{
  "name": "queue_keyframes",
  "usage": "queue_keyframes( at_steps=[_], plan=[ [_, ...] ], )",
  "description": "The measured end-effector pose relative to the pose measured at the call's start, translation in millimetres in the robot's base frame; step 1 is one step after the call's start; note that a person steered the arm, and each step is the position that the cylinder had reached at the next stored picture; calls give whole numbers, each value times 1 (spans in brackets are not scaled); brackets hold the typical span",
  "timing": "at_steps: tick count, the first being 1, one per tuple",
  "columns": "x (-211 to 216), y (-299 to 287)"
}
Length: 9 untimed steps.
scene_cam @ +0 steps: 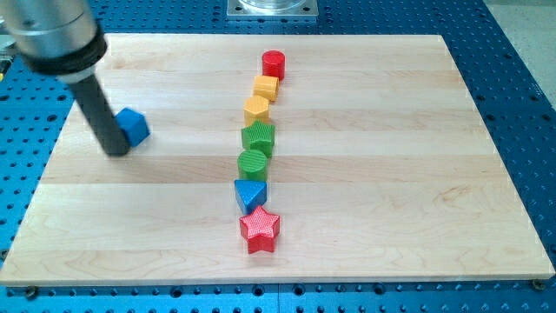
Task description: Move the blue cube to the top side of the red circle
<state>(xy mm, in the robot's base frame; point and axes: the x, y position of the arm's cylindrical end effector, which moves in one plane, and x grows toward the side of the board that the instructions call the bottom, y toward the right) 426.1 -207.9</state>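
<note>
The blue cube [133, 126] lies on the wooden board [391, 174] at the view's left. My tip [115, 151] rests on the board just left of and below the cube, touching or nearly touching it. The red circle [274, 63] stands at the view's top centre, the topmost block of a column, far to the right of the cube.
Below the red circle runs a column: orange cube [267, 88], orange hexagon [257, 109], green block [258, 136], green circle [254, 163], blue triangle [251, 193], red star [259, 229]. A metal mount [273, 8] sits above the board's top edge.
</note>
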Motion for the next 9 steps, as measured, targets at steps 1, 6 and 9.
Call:
queue_keyframes(
  at_steps=[1,6,9],
  plan=[
    [-53,4],
    [-88,94],
    [-136,72]
  ],
)
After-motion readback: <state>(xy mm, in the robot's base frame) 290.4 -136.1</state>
